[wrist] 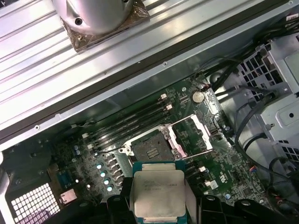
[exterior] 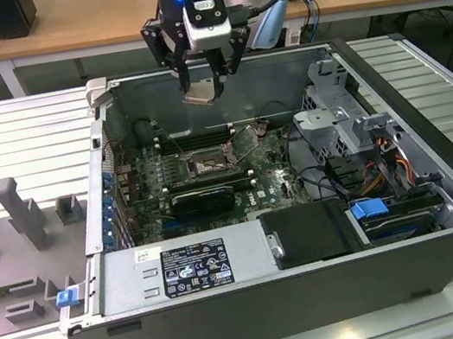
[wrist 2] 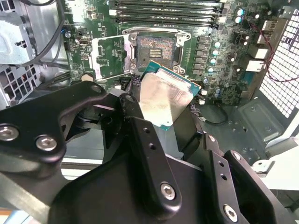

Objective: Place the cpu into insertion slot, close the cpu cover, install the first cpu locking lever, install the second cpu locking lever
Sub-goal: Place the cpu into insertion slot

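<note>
At the exterior view's left, grey moulded fixtures [exterior: 19, 210] stand on the slatted metal table [exterior: 17, 127]. Beside them an open computer case [exterior: 319, 294] lies on its side, with a labelled power supply [exterior: 183, 269] along its near wall. Over the far edge of the case hangs the gripper [exterior: 204, 81], clamped on the cpu [exterior: 200, 95]. The chip is tilted and held in the air, well apart from the board.

Below it, on the green circuit board [exterior: 277, 182], the insertion slot [exterior: 206, 166] lies uncovered, just beside the long black memory slots [exterior: 195, 138].

In the second wrist view the cpu [wrist 2: 166, 95] sits between the black fingers [wrist 2: 145, 144], pale metal face showing. The cpu cover [wrist 2: 110, 56] is swung open at one side of the insertion slot [wrist 2: 156, 46]. In the first wrist view the cpu [wrist: 159, 193] hangs above the board, near the insertion slot [wrist: 148, 150], and the cpu cover [wrist: 196, 135] is folded back beside the socket.

Toward the exterior view's right, a grey drive cage [exterior: 335, 115] stands inside the case, with bundled cables [exterior: 384, 164] and a blue latch [exterior: 369, 207] nearer the front.
</note>
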Robot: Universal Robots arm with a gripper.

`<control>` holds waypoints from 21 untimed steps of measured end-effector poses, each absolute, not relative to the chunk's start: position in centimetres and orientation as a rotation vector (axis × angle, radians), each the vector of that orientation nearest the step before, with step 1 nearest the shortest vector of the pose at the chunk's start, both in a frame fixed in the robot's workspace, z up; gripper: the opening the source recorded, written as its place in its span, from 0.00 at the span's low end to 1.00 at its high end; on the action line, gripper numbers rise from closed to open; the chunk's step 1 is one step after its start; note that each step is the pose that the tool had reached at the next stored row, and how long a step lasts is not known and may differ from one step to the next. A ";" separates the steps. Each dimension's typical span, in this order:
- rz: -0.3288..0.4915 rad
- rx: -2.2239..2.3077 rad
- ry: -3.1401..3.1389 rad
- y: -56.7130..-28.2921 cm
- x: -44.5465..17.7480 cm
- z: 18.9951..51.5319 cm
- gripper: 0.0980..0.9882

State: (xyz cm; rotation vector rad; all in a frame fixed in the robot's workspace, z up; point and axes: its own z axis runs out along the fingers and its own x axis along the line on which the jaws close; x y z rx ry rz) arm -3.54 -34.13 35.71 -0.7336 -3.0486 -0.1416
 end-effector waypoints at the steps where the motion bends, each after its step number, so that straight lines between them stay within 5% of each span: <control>1: -0.142 -0.737 -3.048 -34.1 -3.5 35.7 0.48; 21: -0.142 -1.071 -2.958 -34.1 -3.5 35.6 0.48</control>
